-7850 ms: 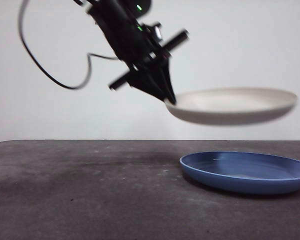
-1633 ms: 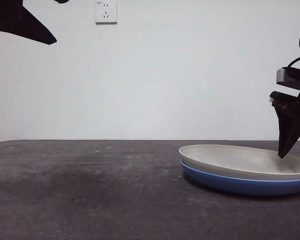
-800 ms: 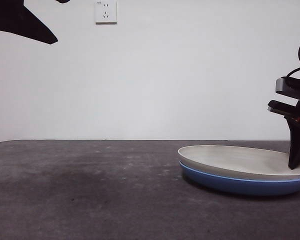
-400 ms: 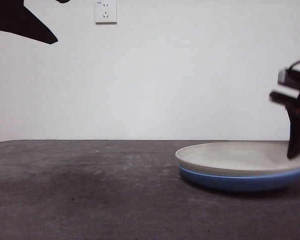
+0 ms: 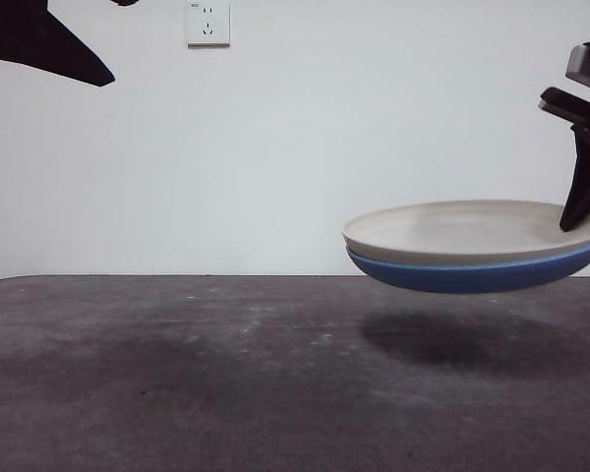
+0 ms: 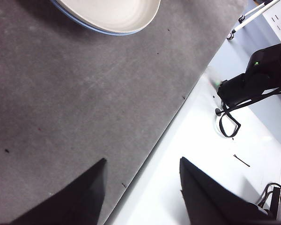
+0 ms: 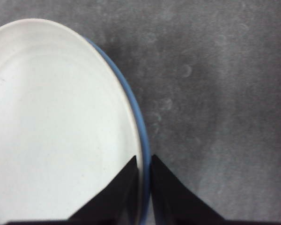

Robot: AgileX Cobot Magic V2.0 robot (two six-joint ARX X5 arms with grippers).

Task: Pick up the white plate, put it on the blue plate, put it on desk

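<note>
The stacked pair is airborne. The white plate [image 5: 472,228] sits nested in the blue plate [image 5: 477,271], and both hang clear above the desk [image 5: 177,374], with their shadow on the surface below.

The right gripper [image 7: 144,176] pinches the stack at its rim, one jaw on the white plate's inner face, the other outside the blue edge. In the front view this grip sits at the stack's 3 o'clock side.

Step in hand, by judgement: transfer of the stack off the desk. The next move calls for a level carry and release only once the blue base rests flat; a single-rim grip risks tilt.

The left gripper [image 6: 140,187] waits apart, jaws spread and empty.

Hidden: the right arm is cut off at the frame edge; the jaw contact beneath the blue rim cannot be seen.
</note>
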